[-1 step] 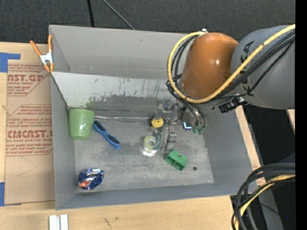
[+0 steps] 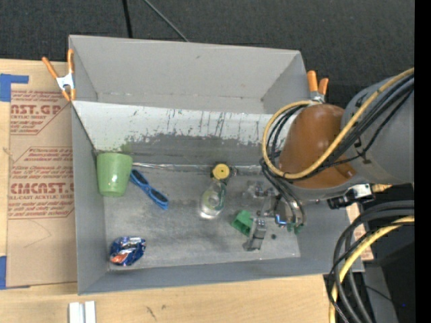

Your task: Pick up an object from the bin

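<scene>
Near the bin's front-right corner, gripper sits low, just beside a small green block, probably positioned to take it. Can't tell if it's open or closed.

A small green block lies at lower right.
</scene>
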`<state>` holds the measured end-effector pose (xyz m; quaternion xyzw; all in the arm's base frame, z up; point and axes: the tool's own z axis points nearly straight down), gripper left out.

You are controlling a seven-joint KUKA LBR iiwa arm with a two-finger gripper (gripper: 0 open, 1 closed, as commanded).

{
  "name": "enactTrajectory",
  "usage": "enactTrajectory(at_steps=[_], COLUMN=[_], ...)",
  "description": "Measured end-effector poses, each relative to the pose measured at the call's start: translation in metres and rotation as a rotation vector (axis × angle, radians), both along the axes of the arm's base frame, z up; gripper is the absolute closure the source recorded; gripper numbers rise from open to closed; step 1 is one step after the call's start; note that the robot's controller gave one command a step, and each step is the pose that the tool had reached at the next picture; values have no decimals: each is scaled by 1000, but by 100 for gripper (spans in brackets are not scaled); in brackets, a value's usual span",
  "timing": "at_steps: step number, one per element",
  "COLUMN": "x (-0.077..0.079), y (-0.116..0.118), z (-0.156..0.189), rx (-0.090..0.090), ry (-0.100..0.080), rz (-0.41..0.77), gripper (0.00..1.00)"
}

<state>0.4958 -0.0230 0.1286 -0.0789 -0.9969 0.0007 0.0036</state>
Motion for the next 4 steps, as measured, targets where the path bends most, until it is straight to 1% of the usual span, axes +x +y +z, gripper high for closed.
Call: enactTrajectory(at_steps=[1,2,3,4], x=[17,18,6,-8], y=[-12,-12,-6,-4], z=[-57,-55,42,134], rx=[1,1,0,1], ry=[-3,-6,-15,-17], rz=[-87,-85,-26,-13], gripper=[0,100,100,100])
